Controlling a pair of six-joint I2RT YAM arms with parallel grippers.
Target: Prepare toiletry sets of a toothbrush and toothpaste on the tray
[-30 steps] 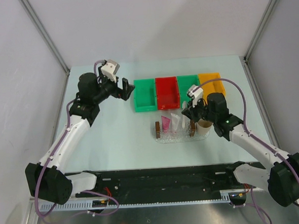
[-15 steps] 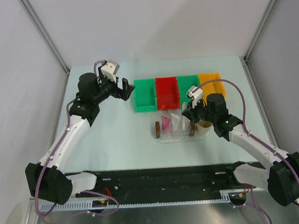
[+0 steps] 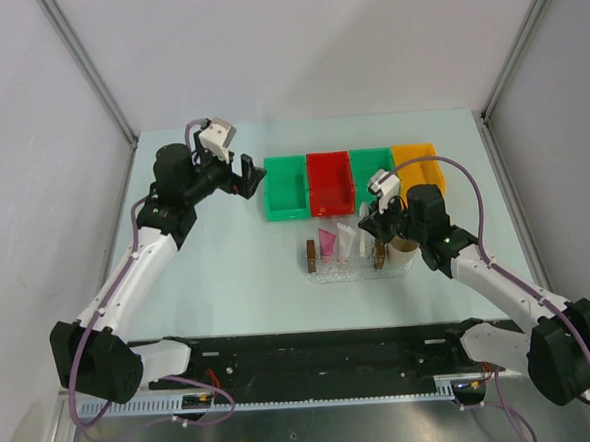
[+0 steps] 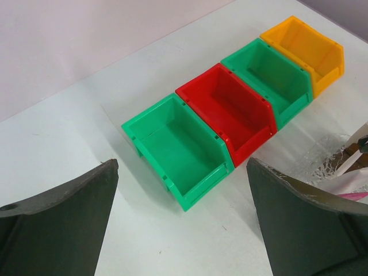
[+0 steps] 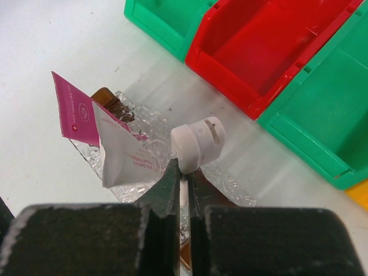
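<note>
Toothpaste (image 5: pixel 123 155) is pinched just below its white cap (image 5: pixel 198 138) by the closed right claw (image 5: pixel 184 172), over the tray (image 5: pixel 230 181). Its long axis runs cap to flat crimped end, which points left toward the brown handle (image 5: pixel 106 98). A magenta tube (image 5: pixel 75 109) is partly hidden behind it. The left claw (image 4: pixel 181 172) is held wide and empty above the desk (image 4: pixel 69 132), left of the green bin (image 4: pixel 178 149).

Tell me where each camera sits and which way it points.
Top external: above, behind the arms, looking down at the table; both arms show.
Left wrist: on the left arm, facing the four bins; its open fingers show.
Right wrist: on the right arm, facing the toothpaste and tray; its shut fingers show.
All three share the red bin.
</note>
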